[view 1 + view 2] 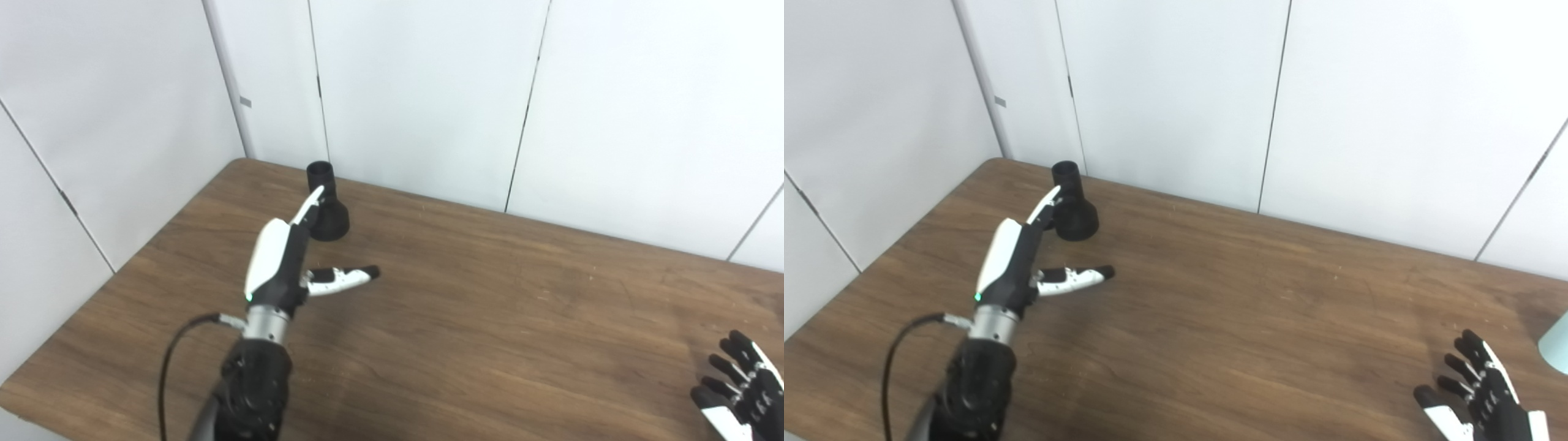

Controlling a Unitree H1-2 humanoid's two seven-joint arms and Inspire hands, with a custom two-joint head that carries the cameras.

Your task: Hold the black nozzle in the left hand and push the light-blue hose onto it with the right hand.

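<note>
Black nozzle (327, 207): matte black, funnel-shaped, narrow round collar on top with open mouth facing up, flaring to a wide skirt at the base; upright on the wooden table (490, 306).
Nozzle position: far left part of the tabletop, about 11 o'clock from the table's middle, close to the rear edge and the white wall panels (416, 92).
Light-blue hose (1556, 349): only a pale blue-green rounded sliver visible at the right frame edge of the right eye view, about 3 o'clock from the table's middle; shape otherwise cut off; outside the left eye view.
Nozzle to hose: well apart, opposite ends of the table.
Left hand (288, 257): white shell over black, released, holding nothing; fingers stretched straight toward 1 o'clock, thumb splayed out toward 3 o'clock.
Left fingertips (315, 197): overlapping the nozzle's left flank just below the collar; touching or merely in front, cannot tell.
Left wrist: silver cuff with small green light, black cable looping off toward 7 o'clock.
Right hand (1476, 389): at 4 o'clock near the bottom right corner, released, fingers spread and pointing toward 11 o'clock, grasping nothing.
Right hand to hose: near, at 1 o'clock from the hand, not touching.
Table surface: dark wood grain, faint shadows under both hands.
</note>
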